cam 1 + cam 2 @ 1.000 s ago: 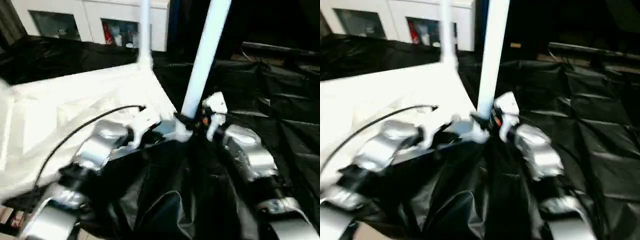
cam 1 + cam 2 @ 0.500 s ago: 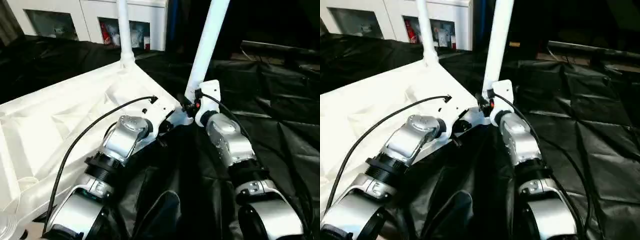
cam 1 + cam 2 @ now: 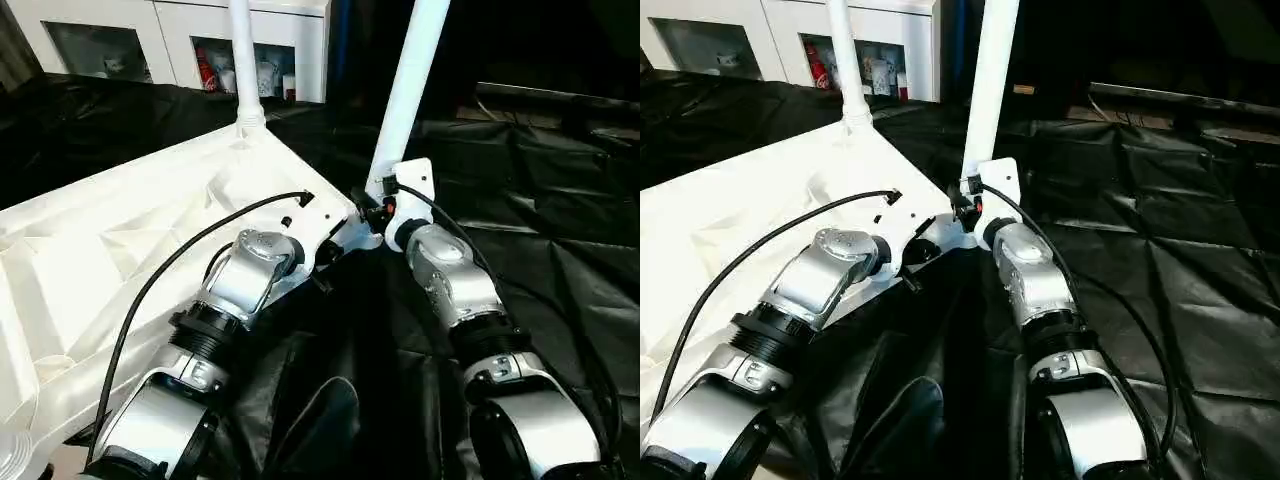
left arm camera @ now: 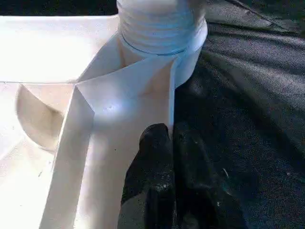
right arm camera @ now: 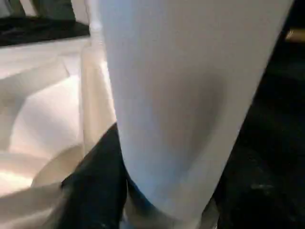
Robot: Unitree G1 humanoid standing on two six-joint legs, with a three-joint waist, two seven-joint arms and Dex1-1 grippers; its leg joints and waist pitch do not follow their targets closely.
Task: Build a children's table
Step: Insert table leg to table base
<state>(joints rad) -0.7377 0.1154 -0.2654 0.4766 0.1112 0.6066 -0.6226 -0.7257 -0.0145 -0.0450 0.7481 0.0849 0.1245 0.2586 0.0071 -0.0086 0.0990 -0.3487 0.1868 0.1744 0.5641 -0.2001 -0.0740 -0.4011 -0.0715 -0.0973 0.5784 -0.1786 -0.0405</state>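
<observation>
The children's table top (image 3: 130, 230) lies upside down on black sheeting, its ribbed underside facing up. One white leg (image 3: 241, 60) stands in the far corner socket. A second leg (image 3: 405, 100) rises, leaning a little, from the near right corner socket (image 4: 162, 28). My right gripper (image 3: 375, 210) is closed around this leg's base, with a black finger (image 5: 95, 191) pressed against the tube (image 5: 181, 95). My left gripper (image 3: 335, 245) is shut on the top's thin rim just beside that socket, and its fingers (image 4: 157, 162) straddle the wall.
Black plastic sheeting (image 3: 540, 200) covers the floor all around. White cabinets (image 3: 150, 40) with glass fronts stand at the back left. A black cable (image 3: 190, 260) loops over my left forearm above the table top.
The whole picture has shifted and steadied as the camera moved. Both grippers keep their holds at the same corner, and the leg stays in its socket.
</observation>
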